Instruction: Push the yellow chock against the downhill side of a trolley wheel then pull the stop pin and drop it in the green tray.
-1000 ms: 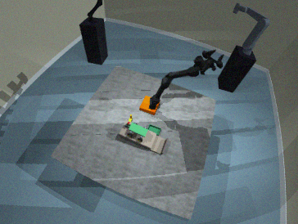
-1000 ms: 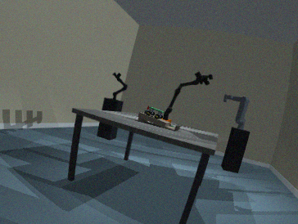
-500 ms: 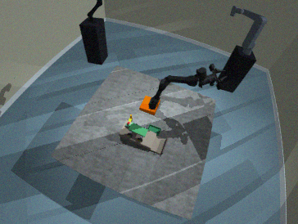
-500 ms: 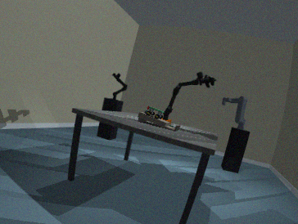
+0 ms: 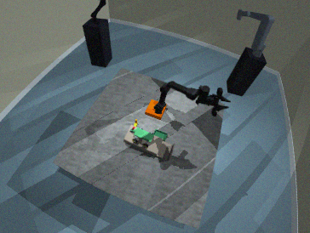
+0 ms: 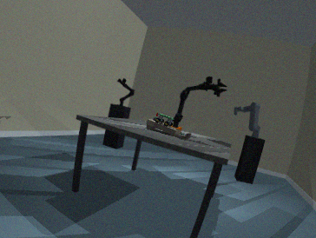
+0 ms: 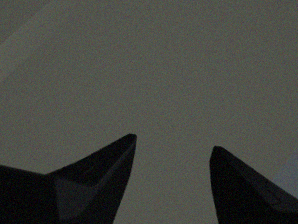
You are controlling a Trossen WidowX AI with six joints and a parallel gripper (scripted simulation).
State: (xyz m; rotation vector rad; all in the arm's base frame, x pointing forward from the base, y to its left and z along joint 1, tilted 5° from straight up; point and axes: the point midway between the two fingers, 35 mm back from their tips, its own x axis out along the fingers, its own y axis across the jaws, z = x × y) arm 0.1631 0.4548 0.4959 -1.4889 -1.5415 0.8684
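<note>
At the centre of the top view, the green trolley (image 5: pixel 141 134) (image 6: pixel 165 115) covers part of the ramp (image 5: pixel 157 150) (image 6: pixel 161 127), so whatever lies beneath it is hidden. Its wheels are too small there to tell whether anything touches them (grain blurs their edges, too). In the exterior view, the trolley's far-side wheels cannot be made out. The thin dark arm (image 5: pixel 99 8) at the upper left of the top view is cut off by the top edge. Along the lower corners of the wrist view, both dark fingers run out of the frame, their bases unseen.
</note>
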